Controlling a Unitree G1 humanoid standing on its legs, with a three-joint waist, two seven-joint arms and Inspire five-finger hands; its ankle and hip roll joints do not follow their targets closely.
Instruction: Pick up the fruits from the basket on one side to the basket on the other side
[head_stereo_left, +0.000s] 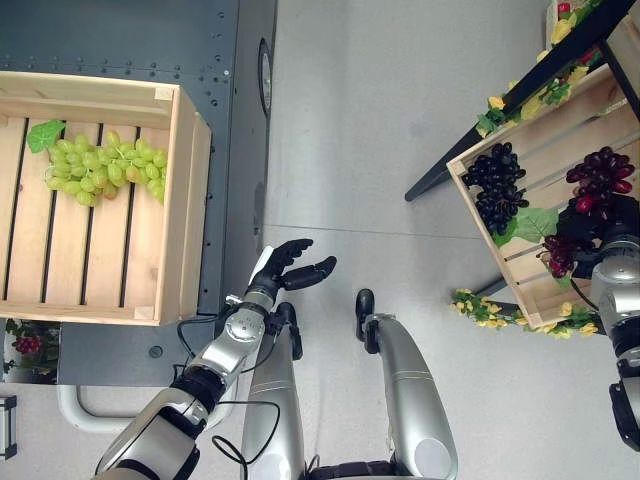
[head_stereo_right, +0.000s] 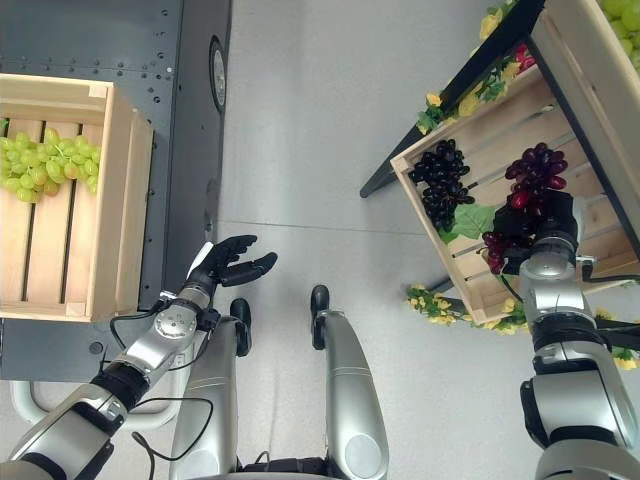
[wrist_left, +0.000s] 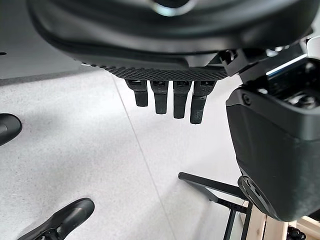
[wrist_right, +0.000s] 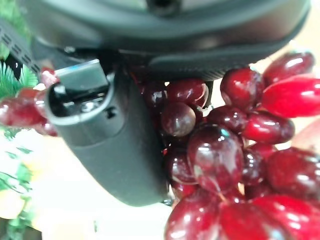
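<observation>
On the left, a wooden crate rests on a dark metal platform. A bunch of green grapes with a leaf lies inside, toward the crate's far end.

The left hand hangs over the grey floor, just right of the crate and touching nothing. Its fingers are relaxed and spread from the thumb; it holds nothing.

On the right, a second wooden crate sits tilted on a black stand, with yellow flowers and leaves along its edges. Inside it lie a bunch of black grapes on the left and a bunch of red grapes beside it, with a green leaf between them near the lower wall.

The right hand is down inside this crate, on the near end of the red grapes. In the right wrist view the thumb presses against the red berries, which crowd right up to the palm. The other fingers are hidden behind the fruit, so whether the hand is closed round the bunch cannot be told. The red grapes remain in the right crate.
</observation>
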